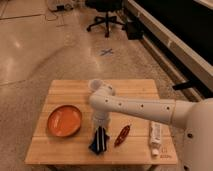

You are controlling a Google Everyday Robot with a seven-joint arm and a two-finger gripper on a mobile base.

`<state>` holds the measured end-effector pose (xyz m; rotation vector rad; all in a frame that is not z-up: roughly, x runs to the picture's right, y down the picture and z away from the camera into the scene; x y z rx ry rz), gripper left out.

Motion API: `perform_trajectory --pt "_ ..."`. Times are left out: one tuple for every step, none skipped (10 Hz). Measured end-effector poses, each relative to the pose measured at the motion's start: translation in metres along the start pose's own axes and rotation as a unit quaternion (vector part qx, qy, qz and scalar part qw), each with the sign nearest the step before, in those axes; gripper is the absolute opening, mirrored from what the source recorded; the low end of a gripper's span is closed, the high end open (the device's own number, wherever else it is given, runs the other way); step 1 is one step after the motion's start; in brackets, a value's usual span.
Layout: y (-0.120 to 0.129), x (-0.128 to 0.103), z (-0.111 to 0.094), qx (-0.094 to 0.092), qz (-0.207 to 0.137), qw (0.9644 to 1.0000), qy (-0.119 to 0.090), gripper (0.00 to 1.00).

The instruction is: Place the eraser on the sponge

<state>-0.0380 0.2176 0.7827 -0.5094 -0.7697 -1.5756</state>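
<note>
The eraser still lay on the table, at four o'clock from the orange plate (64, 120). The gripper (100, 130) hung just above, its hold impossible to tell.

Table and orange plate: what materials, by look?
Table: light wood, matte, with pale tan tone and faint board lines. Orange plate: smooth, even colour, raised rim; plastic or glazed ceramic, can't tell which. Gripper hangs directly above the eraser.

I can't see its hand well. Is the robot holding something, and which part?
Cannot tell. The gripper is right at the far end of the eraser, which lies on the table.
</note>
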Motion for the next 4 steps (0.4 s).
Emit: perform_trajectory --pt "0.0001 0.0017 -0.0011 0.001 0.001 1.0000 0.002 0.80" --pt "0.0009 0.0035 -0.0030 0.004 0.003 1.0000 0.006 0.80" --pt "0.0020 0.0033 -0.0031 0.003 0.003 1.0000 0.006 0.80" --pt "0.0001 0.0034 -0.0028 0.003 0.001 1.0000 0.006 0.80"
